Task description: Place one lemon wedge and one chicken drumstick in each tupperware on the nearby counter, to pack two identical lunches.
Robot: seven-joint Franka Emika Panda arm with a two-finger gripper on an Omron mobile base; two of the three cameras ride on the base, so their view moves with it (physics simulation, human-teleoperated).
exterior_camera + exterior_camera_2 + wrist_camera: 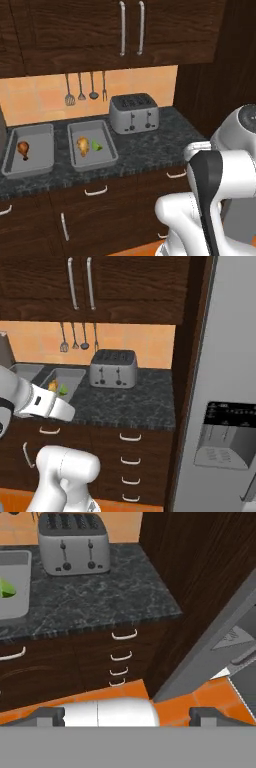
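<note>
Two grey trays sat side by side at the counter's point(150, 145) left end. The left tray point(30, 150) held one drumstick point(23, 148). The right tray point(92, 145) held a drumstick point(83, 146) close to a lemon wedge point(96, 146). A toaster point(133, 113) stood at the back edge. The gripper point(127, 717) hung off the counter's front with its jaws spread, holding nothing.

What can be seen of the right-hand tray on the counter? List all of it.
The right-hand tray is a shallow grey rectangular pan with a raised rim and a matte, metal-like look. It lies flat on the black marbled counter, left of the toaster and apart from it. Inside lie an orange-brown drumstick and a yellow-green lemon wedge, side by side. Nothing else touches it.
</note>
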